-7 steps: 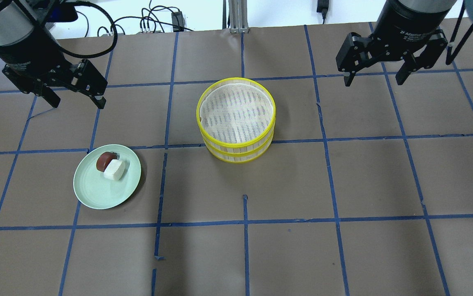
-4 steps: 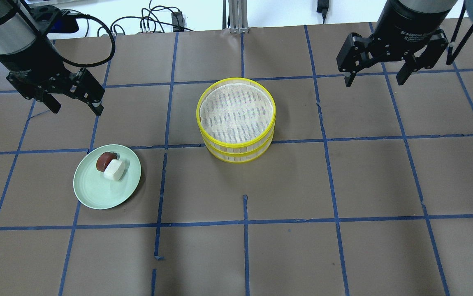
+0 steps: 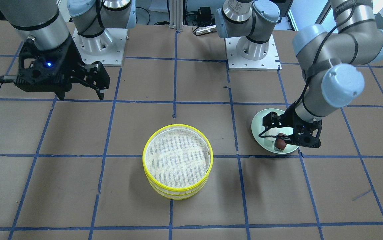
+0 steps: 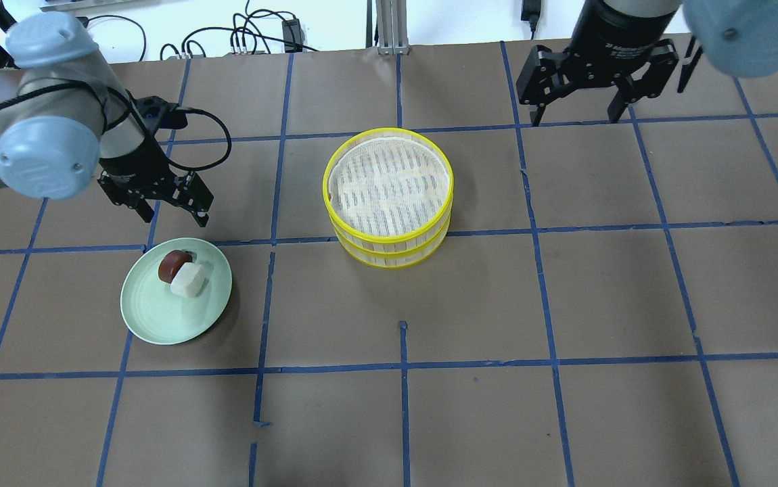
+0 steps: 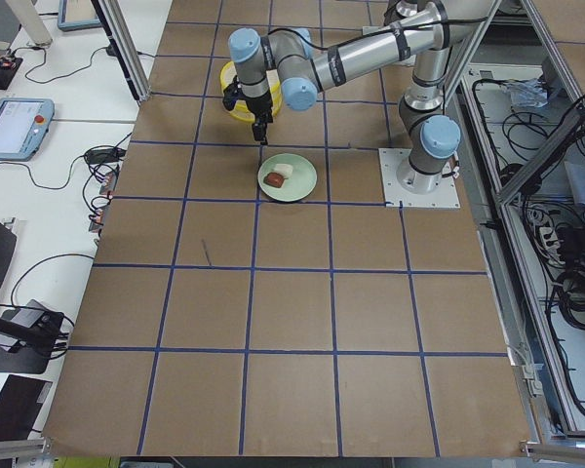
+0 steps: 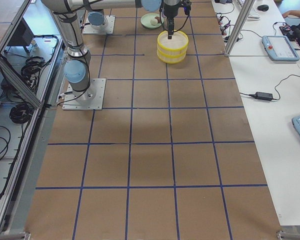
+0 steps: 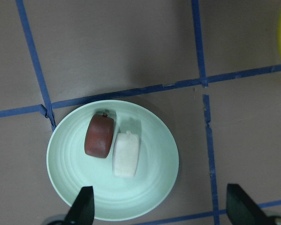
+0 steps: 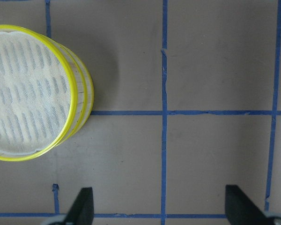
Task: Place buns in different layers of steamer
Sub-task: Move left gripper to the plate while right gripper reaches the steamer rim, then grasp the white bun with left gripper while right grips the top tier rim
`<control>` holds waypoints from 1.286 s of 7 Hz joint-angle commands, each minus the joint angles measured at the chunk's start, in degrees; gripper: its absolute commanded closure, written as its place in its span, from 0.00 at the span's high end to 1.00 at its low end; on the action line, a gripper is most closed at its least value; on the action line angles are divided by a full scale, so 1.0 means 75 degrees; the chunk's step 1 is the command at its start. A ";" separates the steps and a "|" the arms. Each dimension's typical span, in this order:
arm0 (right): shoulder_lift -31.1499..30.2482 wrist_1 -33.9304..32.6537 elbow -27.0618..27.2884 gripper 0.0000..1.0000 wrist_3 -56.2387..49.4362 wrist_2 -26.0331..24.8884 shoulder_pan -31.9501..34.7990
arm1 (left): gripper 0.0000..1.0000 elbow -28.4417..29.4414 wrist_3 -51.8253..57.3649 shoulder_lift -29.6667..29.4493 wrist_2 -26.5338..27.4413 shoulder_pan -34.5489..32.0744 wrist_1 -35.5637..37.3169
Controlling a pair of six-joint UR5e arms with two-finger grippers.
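Sitting on the pale green plate (image 7: 65, 176) are both buns, side by side and touching. The brown bun (image 7: 99, 136) lies on the side away from the steamer, and the white bun (image 7: 126, 154) lies on the side nearer to it.

They look soft and light, so I think a hard squeeze would squash them. A gentle pinch should be enough. There is no gap between the two for a finger to slip into. The white bun looks easier to take by its two short ends than by its long sides.

High above the plate hangs the left pincer (image 4: 174, 215). Its fingers are spread wide and it holds nothing.

Farther from the plate, across a stretch of bare tabletop (image 4: 497, 304), stands the steamer (image 4: 389, 247). Its two yellow-rimmed layers are stacked. The top tray (image 4: 389, 182) has no bun in it, and the lower tray (image 4: 389, 260) is covered by it. The trays look light and stiff. I think the yellow rim is the best place to grip the top one for lifting it off.

Farthest from the plate, past the steamer, the right pincer (image 4: 573, 120) hangs with its fingers spread wide, holding nothing.
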 commanded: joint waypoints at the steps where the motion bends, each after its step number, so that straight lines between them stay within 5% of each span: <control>1: 0.0930 -0.0934 0.0118 0.98 0.0727 0.0045 0.0355 | 1.00 -0.0128 -0.0103 -0.0855 0.0565 0.0200 0.0181; 3: 0.1808 -0.2304 0.0201 0.98 0.1305 0.0303 0.0846 | 1.00 -0.0326 -0.0139 -0.0999 0.0541 0.0200 0.0169; 7: 0.2621 -0.3354 0.0704 0.92 0.1470 0.0140 0.1036 | 1.00 -0.0620 -0.0865 -0.0799 0.0600 0.0200 -0.0310; 9: 0.2575 -0.3226 0.0822 0.39 0.1505 0.0162 0.1036 | 1.00 -0.0795 -0.1099 -0.0799 0.0483 0.0200 -0.0417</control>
